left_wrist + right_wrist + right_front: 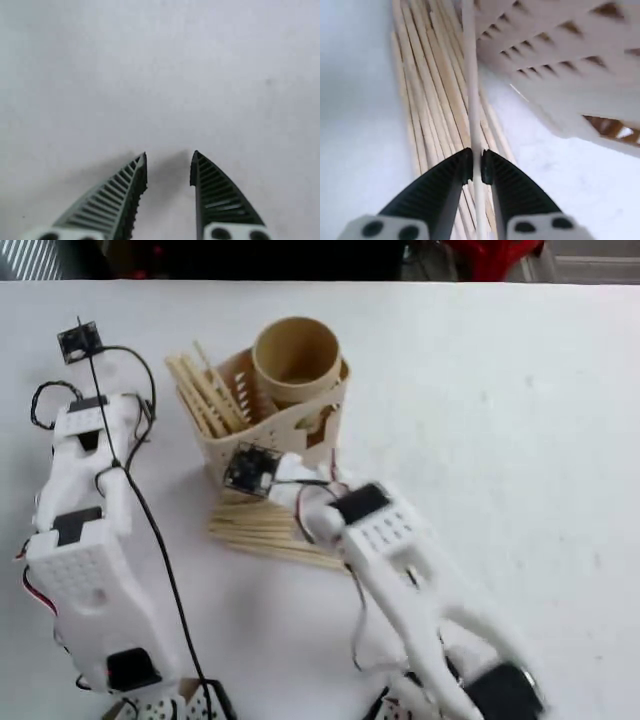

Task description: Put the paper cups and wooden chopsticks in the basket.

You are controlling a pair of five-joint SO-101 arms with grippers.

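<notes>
Task is looking approx half done. One cup [297,360] is already standing in the basket [285,430], and a bunch of sticks [205,395] is leaning in the basket's left part, ends poking over the rim. Whether more cups are nesting inside, can't tell. Left to do, judging by this: the pile [262,530] lying flat on the table [520,440], just beside the basket on its near side. The basket itself is sitting twd the far edge, a bit left of centre.

R gripper [476,167] is hanging right over that pile w/ its fingers clamped on a single stick [470,75], which is running lengthwise betw. the tips, parallel to the rest. L gripper [169,160] is hovering over bare table nr the left edge, fingers apart, nothing betw. them.

Materials: the cup is looking like smooth tan paper, round, open top. The basket is pale cream, prob. plastic, w/ slotted cut-outs in its walls. The sticks are thin, straight, light wood w/ faint grain; the held one is appearing paler. Both grippers are showing dark, ribbed, tapering fingers. The table is matte white.
</notes>
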